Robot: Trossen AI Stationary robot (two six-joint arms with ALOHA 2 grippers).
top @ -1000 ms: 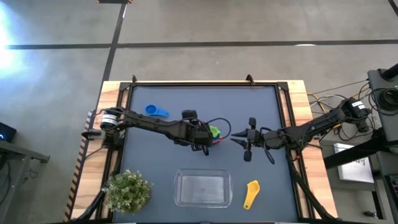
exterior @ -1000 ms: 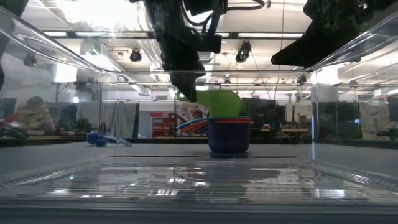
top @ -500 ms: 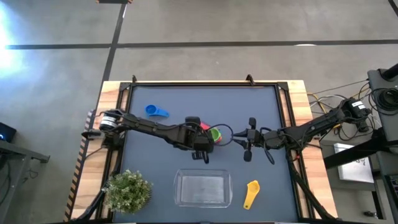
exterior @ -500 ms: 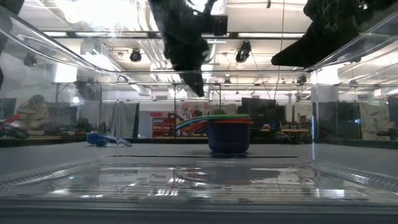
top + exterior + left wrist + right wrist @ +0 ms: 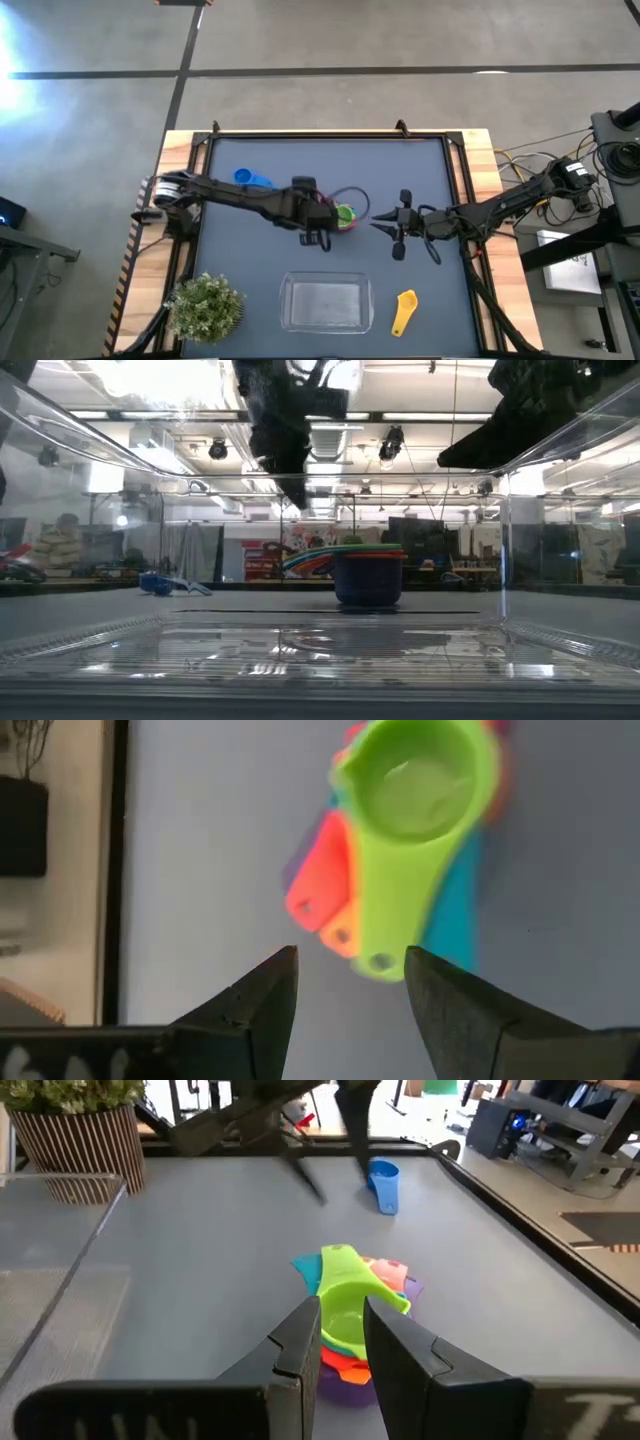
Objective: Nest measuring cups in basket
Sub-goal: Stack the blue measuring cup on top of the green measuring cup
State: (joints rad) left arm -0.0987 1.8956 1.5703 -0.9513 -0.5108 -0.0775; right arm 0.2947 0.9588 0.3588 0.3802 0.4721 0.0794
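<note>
We see the nested stack (image 5: pixel 343 216) of measuring cups, green cup (image 5: pixel 420 795) on top, standing mid-table, outside the clear basket (image 5: pixel 325 303); the blue cup (image 5: pixel 251 180) and yellow cup (image 5: pixel 403 311) lie apart. The left end effector (image 5: pixel 348 982), released and empty, hangs above the fanned handles; the right end effector (image 5: pixel 341 1342), nearly closed and empty, waits nearby. We judge that a careless descent could snag a handle and topple the stack.
</note>
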